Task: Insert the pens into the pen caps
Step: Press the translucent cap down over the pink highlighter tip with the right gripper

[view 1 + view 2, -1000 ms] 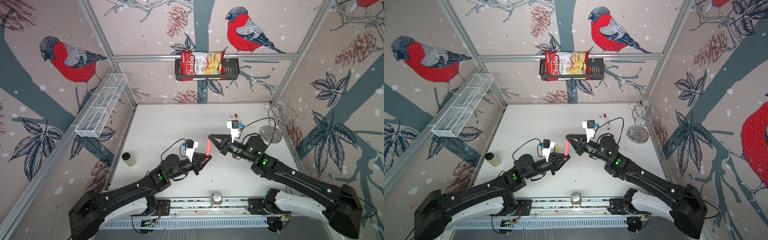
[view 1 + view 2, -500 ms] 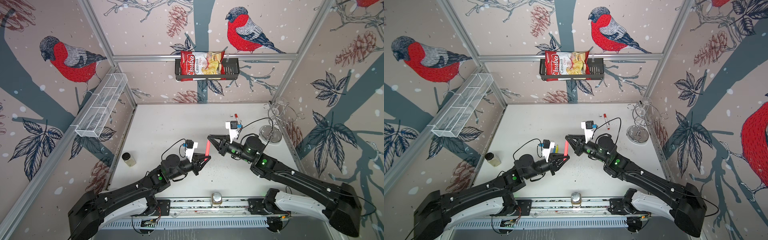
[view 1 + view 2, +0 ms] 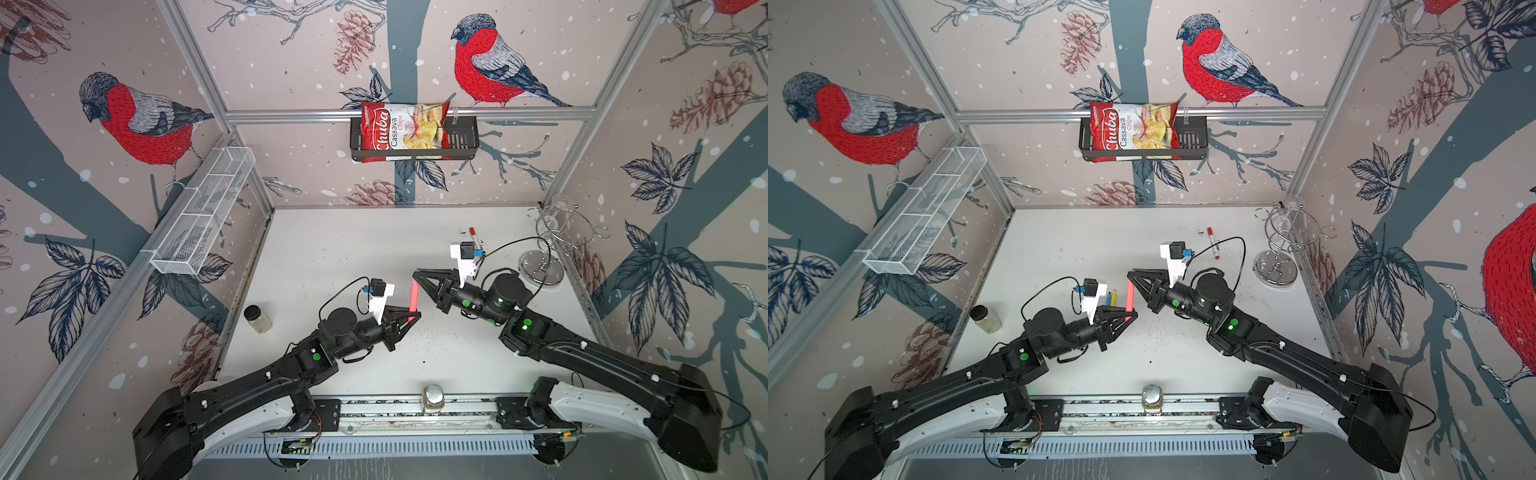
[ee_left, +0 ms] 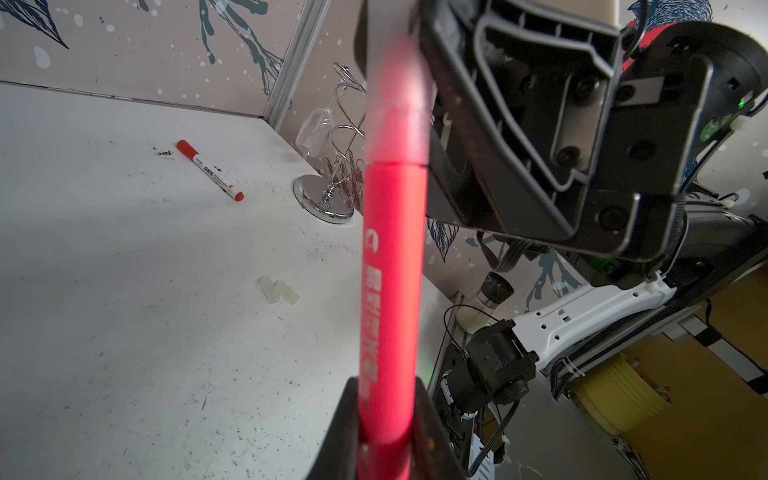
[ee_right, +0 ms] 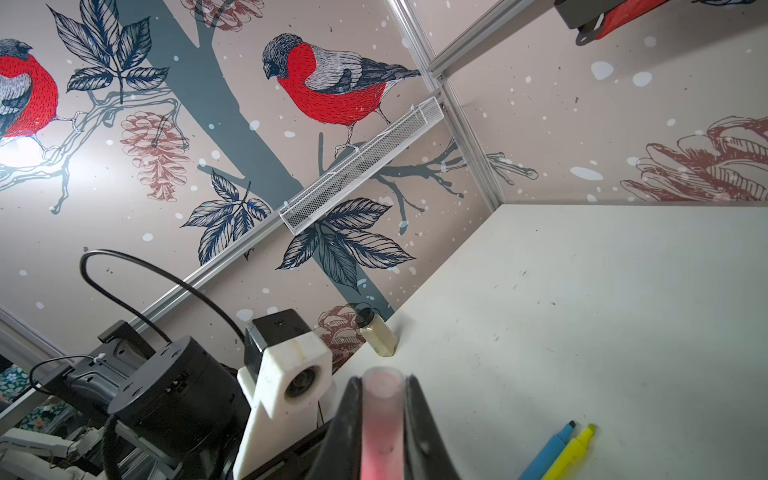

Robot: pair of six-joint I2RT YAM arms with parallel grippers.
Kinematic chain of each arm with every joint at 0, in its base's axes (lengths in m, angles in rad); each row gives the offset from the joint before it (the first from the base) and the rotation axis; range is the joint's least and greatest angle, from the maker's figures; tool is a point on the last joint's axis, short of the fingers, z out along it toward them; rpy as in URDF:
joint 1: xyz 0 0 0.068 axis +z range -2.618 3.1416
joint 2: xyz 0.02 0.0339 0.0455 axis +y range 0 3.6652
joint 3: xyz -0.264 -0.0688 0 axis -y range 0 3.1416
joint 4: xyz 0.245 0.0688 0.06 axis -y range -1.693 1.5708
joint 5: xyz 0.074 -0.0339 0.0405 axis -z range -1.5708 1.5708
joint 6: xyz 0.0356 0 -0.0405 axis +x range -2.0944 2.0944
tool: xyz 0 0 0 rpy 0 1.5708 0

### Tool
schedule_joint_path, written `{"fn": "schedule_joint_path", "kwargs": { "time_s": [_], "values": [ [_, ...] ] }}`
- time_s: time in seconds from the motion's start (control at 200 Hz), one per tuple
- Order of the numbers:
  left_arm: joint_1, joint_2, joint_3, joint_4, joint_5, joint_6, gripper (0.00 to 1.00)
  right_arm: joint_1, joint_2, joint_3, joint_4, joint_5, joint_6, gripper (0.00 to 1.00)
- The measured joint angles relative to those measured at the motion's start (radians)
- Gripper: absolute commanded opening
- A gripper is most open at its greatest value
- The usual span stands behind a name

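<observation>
The white surface [image 3: 332, 257] spreads below both my arms, which meet in the air over its middle. My left gripper [image 3: 414, 318] is clamped narrow on the uncapped end of the pink-red pen [image 3: 413, 297]. My right gripper [image 3: 415, 275] is pinched just as narrow on the translucent cap [image 5: 381, 415] at the pen's opposite end. In the left wrist view that cap sits over the pen's tip, its rim reaching the solid pink-red barrel. In both top views the pen's long axis runs from near to far with only a slight tilt, capped end toward the back wall and the gripped end toward my base. How steeply it rises off the surface I cannot tell.

The white-barrelled marker [image 3: 1213, 243] lies flat, well apart on the far right, near the chrome wire stand [image 3: 1277, 266]. Its long axis also runs near to far, larger red end toward the back wall. The blue pen [image 5: 548, 451] and yellow pen [image 5: 575, 449] lie side by side and parallel on the surface, bare tips pointing away from my base. Smallest, two loose caps [image 4: 269, 287] lie touching each other on the surface
</observation>
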Motion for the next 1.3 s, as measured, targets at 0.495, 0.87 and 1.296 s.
{"fn": "schedule_joint_path", "kwargs": {
  "time_s": [0.495,0.87,1.296],
  "values": [
    [0.057,-0.064,-0.009,-0.033,0.113,0.003,0.00,0.032,0.002,-0.011,0.045,0.001,-0.005,0.08],
    [0.061,-0.107,-0.007,-0.083,0.102,0.004,0.00,0.091,0.013,0.001,0.034,0.102,-0.008,0.06],
    [0.061,-0.122,0.011,-0.139,0.056,0.023,0.00,0.125,0.044,0.029,0.013,0.187,-0.006,0.06]
  ]
}}
